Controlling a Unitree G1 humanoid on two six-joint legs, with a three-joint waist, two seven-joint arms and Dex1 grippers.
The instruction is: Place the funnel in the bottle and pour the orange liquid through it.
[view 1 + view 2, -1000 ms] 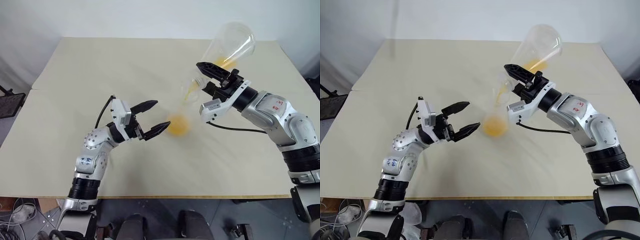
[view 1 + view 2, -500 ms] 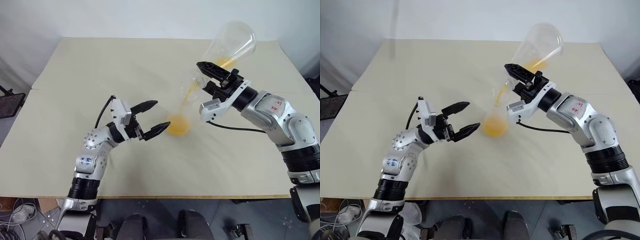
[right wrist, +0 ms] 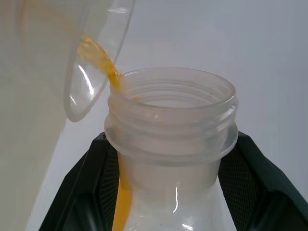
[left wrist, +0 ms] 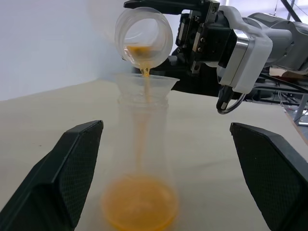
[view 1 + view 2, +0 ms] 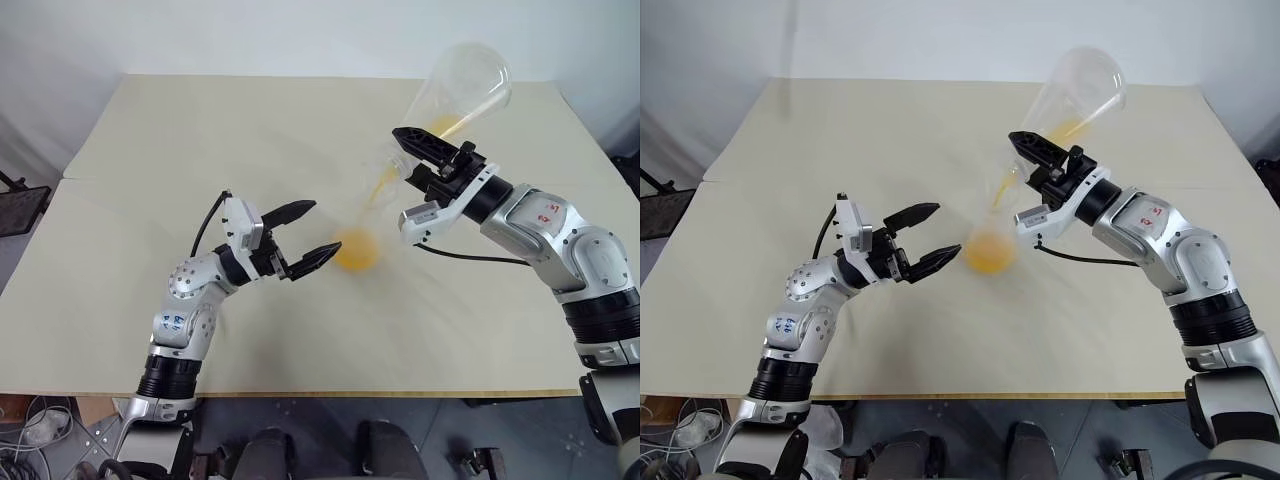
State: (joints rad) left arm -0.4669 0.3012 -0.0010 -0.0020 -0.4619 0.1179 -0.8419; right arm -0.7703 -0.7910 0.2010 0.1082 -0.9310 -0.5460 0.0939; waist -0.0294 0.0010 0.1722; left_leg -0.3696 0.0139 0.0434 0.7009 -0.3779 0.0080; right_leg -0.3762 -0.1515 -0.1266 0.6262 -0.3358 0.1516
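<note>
The clear bottle point(image 4: 142, 159) stands on the table with the small clear funnel point(image 4: 147, 84) seated in its neck. My right gripper point(image 5: 408, 160) is shut on the neck of a large clear flask point(image 5: 460, 85), which is tipped mouth-down over the funnel. A thin stream of the orange liquid point(image 4: 143, 72) runs from the flask's mouth into the funnel, and more of it pools in the bottle's base point(image 5: 355, 250). A little orange liquid remains in the flask. My left gripper point(image 5: 322, 228) is open, with its fingertips just short of the bottle's lower part and not touching it.
The beige table point(image 5: 200, 130) stretches wide to the left and back of the bottle. Its front edge point(image 5: 380, 392) lies close below both arms. A black cable point(image 5: 470, 257) hangs from my right wrist just above the tabletop.
Both arms have kept their places. The orange liquid keeps running from the tipped flask into the funnel.
</note>
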